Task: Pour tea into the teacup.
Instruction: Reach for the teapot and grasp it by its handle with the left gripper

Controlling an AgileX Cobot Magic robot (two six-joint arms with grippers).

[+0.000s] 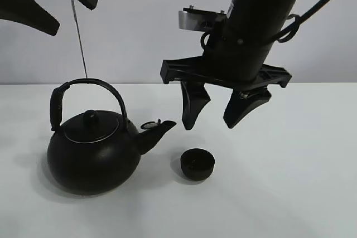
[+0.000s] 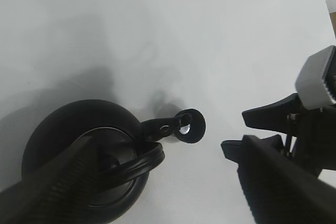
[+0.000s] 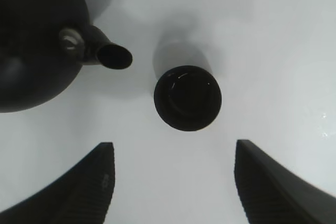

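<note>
Judging by its looks, the kettle [image 1: 92,157] is the thing that needs care. It is round-bellied, black and rigid, most likely metal. It should be heavy, and heavier with tea inside. Its body is too wide and smooth for a sure grip, so the place to take hold is the top of the arched handle [image 1: 92,82]. The weight would hang straight below that point. The handle may pivot where it joins the body, so the kettle could swing when lifted or tilted.

The teacup [image 1: 197,164] is small, low and matte black with no handle. It is probably ceramic, so light and breakable, and a nudge could slide or tip it. If it needs steadying, a light pinch across the outside of its rim would do.

The left hand [image 1: 75,15] hangs well above the kettle with its jaws spread wide, holding and touching nothing. The handle's arch lies beneath it.

The right hand [image 1: 211,122] is also open and empty, its two fingers [image 3: 84,192] clearly apart. The teacup sits on the worktop [image 1: 290,182] directly below this hand. In the right wrist view it lies between the lines of the fingers and clear of both. The kettle's spout [image 1: 159,132] points toward the teacup, near the right hand's inner finger but not touching it.
</note>
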